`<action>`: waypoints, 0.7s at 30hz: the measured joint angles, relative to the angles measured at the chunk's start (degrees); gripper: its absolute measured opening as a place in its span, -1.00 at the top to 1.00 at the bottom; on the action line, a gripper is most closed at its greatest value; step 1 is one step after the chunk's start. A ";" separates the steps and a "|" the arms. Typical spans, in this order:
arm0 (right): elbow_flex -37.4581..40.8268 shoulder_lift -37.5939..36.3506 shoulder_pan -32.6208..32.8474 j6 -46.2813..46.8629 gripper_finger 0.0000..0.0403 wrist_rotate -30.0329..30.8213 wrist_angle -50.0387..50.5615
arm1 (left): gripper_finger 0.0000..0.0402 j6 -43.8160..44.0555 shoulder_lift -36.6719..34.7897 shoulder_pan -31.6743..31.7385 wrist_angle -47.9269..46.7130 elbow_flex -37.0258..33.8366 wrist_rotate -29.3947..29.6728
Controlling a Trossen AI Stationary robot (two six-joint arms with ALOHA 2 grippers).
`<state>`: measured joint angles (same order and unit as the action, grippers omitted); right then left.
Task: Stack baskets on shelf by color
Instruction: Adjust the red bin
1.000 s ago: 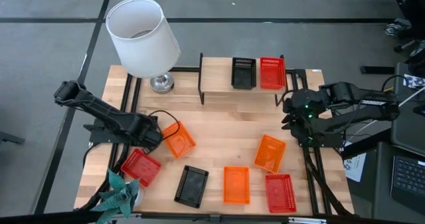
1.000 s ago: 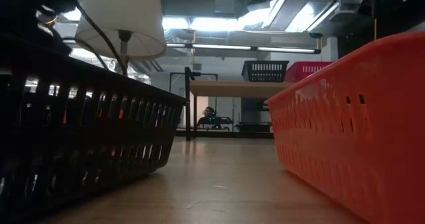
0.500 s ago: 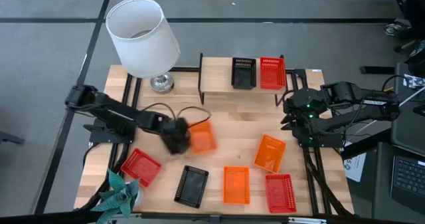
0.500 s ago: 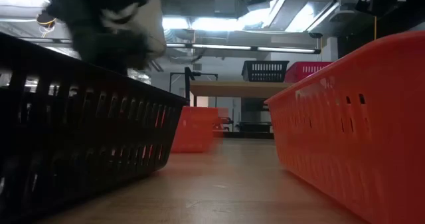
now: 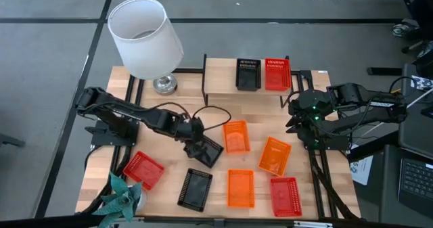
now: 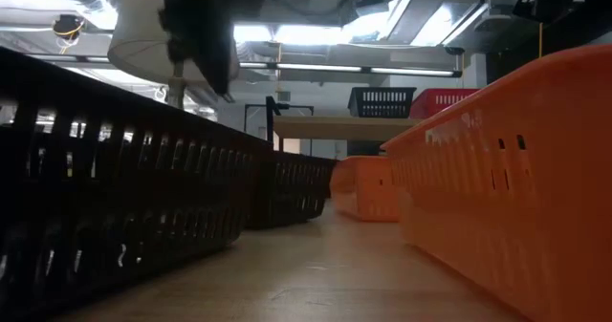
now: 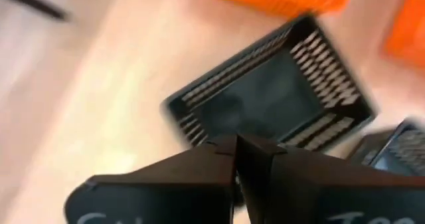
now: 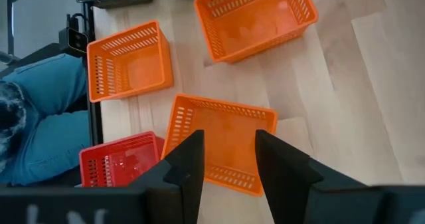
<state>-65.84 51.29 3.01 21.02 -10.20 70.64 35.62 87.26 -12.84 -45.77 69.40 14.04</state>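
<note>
The shelf (image 5: 223, 86) stands at the table's far edge with a black basket (image 5: 248, 74) and a red basket (image 5: 277, 74) side by side on its plank. My left gripper (image 5: 197, 139) hangs shut over the table's middle, just above the near rim of a black basket (image 7: 279, 98) that rests flat on the wood. To the right of that black basket lies an orange basket (image 5: 235, 135). My right gripper (image 8: 229, 141) waits open at the right edge, above another orange basket (image 8: 226, 121).
Loose baskets lie along the near edge: red (image 5: 142, 169), black (image 5: 195, 189), orange (image 5: 240, 187) and red (image 5: 285, 195). A white-shaded lamp (image 5: 145, 38) stands at the far left and a plant (image 5: 122, 197) at the near left corner. A person's blue trouser leg (image 8: 40, 111) shows beyond the table.
My left gripper has swept, shut, from the table's left side to its middle, rising and tipping as it went. The orange basket has slid ahead of it toward the right. A black basket now lies beneath the gripper, where none showed before.
</note>
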 joint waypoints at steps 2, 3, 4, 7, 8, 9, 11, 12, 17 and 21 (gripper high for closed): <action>0.00 0.00 0.00 0.00 0.34 -0.12 -0.94 | 1.00 0.22 0.03 -2.42 -9.43 3.46 3.52; -0.02 0.00 0.00 0.00 0.34 -0.15 -1.42 | 1.00 0.31 0.03 -3.87 -13.74 5.01 5.12; -0.02 0.00 0.00 -0.02 0.34 -0.15 -2.05 | 1.00 0.83 0.03 -5.28 -17.37 6.31 6.61; -0.02 0.00 0.00 -0.03 0.34 -0.15 -4.22 | 1.00 4.02 -0.01 -9.27 -26.86 7.60 9.17; -0.02 0.02 0.00 -0.07 0.34 -0.15 -4.64 | 1.00 5.36 -0.25 -10.42 -29.17 7.55 8.84; -0.02 0.02 0.00 -0.11 0.34 -0.15 -5.09 | 1.00 7.29 -0.73 -11.61 -31.37 7.39 8.24; -0.07 0.00 0.00 -0.09 0.34 -0.15 -5.65 | 1.00 12.48 -1.56 -13.44 -36.64 7.32 4.67; -0.07 0.02 0.00 -0.05 0.34 -0.15 -5.67 | 1.00 15.19 -1.65 -14.02 -39.13 7.05 1.52; -0.07 0.02 0.00 -0.26 0.34 -0.09 -5.67 | 1.00 25.80 -1.65 -17.54 -41.40 4.57 -19.55; -0.07 0.02 0.00 -0.52 0.34 -0.02 -5.67 | 1.00 30.53 -1.59 -21.20 -31.65 0.82 -25.07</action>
<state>-65.91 51.31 3.01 20.49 -10.22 64.97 66.15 85.67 -34.04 -77.41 70.23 -11.03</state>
